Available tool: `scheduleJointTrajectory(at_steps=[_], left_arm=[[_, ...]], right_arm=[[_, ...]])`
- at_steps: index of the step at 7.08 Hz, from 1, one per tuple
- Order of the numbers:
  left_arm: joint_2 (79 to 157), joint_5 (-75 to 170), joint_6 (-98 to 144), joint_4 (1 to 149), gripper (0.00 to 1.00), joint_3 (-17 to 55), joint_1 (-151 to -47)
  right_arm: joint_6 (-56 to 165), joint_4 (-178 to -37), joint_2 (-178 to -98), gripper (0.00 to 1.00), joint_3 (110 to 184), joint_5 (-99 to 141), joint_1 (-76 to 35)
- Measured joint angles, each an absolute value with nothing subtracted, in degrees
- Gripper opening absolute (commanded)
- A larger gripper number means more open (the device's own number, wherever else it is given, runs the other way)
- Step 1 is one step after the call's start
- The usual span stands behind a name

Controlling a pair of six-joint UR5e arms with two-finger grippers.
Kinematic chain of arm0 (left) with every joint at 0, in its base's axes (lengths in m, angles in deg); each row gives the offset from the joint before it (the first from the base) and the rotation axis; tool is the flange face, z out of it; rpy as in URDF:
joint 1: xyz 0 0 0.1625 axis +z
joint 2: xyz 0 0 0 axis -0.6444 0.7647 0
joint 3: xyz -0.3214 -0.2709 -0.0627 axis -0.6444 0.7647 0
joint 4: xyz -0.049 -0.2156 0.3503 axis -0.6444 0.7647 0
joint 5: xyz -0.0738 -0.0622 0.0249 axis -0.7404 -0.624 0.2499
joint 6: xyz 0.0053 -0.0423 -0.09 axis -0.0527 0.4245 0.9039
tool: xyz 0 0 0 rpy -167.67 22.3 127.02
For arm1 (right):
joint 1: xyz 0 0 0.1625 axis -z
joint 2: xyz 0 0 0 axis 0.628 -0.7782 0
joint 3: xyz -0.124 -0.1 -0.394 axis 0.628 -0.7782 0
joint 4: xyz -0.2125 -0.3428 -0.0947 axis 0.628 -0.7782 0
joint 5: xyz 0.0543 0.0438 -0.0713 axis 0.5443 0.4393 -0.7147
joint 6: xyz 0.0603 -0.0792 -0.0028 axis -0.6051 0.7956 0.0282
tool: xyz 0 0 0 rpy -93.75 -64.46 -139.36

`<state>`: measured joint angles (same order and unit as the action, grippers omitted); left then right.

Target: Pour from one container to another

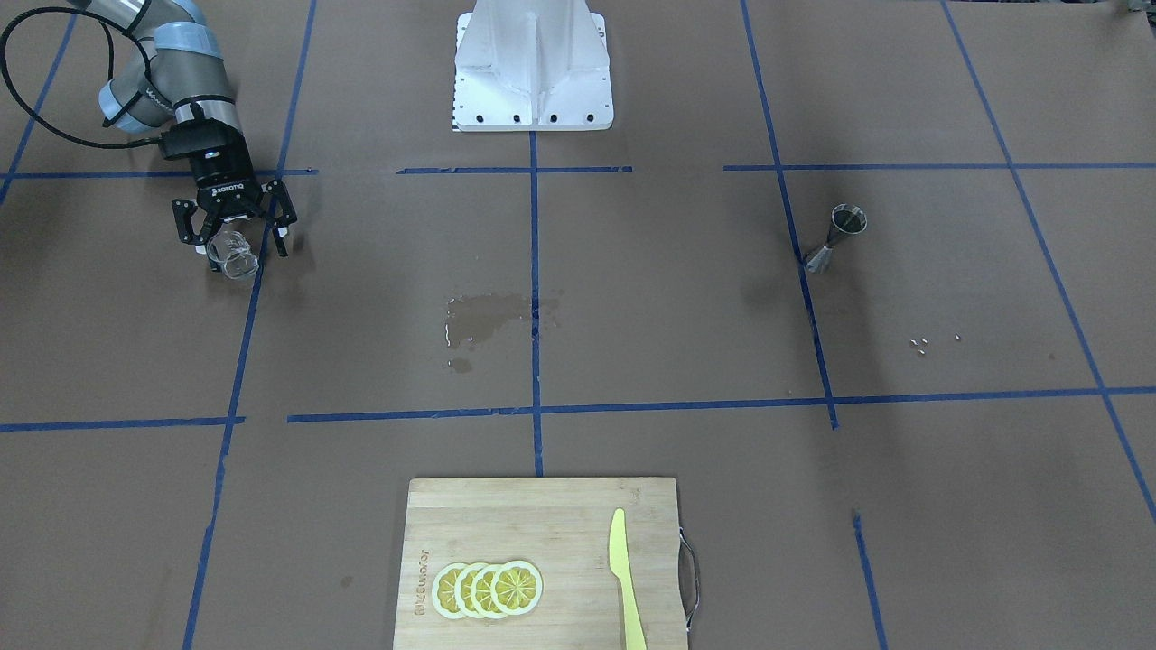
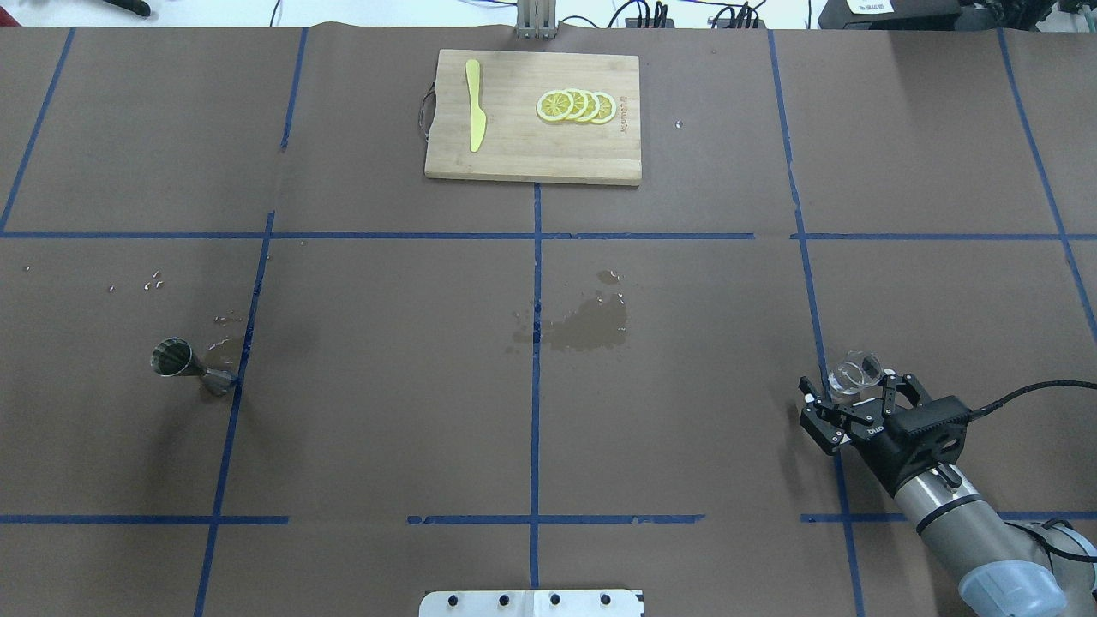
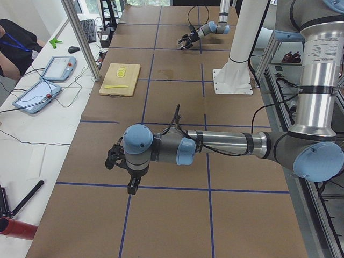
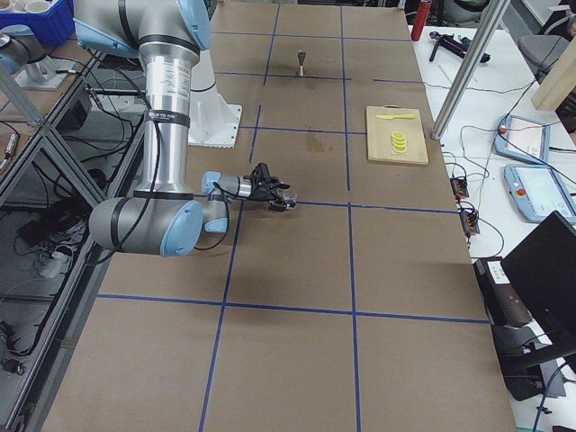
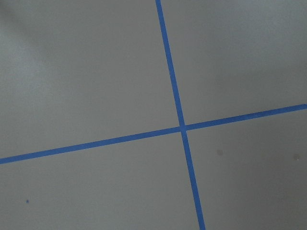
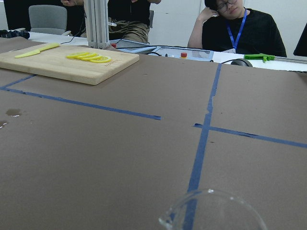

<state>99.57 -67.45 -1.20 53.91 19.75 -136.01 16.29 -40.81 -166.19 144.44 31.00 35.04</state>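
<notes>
The clear glass beaker (image 2: 854, 374) stands on the brown table at the right, between the spread fingers of my right gripper (image 2: 848, 386), which is open. From the front the beaker (image 1: 237, 262) sits just below the right gripper (image 1: 242, 244), near a blue tape line. Its rim (image 6: 211, 211) fills the bottom of the right wrist view. The steel jigger (image 2: 193, 367) stands upright far off on the left side, also the jigger (image 1: 835, 239). My left gripper (image 3: 121, 171) shows only from the side, high over the table; I cannot tell its state.
A wooden cutting board (image 2: 514, 146) at the far middle carries lemon slices (image 2: 576, 105) and a yellow knife (image 2: 475, 116). A wet stain (image 2: 587, 326) marks the table's centre. Small droplets (image 2: 150, 283) lie near the jigger. A seated person (image 6: 240, 28) is beyond the table.
</notes>
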Motion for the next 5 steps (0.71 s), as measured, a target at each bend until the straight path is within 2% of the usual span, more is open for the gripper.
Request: scheduleJointTrajectory(at_steps=[5], left_arm=[[99.5,-67.4,-1.2,54.5,1.00,19.8,-136.0]], right_arm=[[16.3,-40.3,-165.8,1.00,144.8,31.0,35.1]])
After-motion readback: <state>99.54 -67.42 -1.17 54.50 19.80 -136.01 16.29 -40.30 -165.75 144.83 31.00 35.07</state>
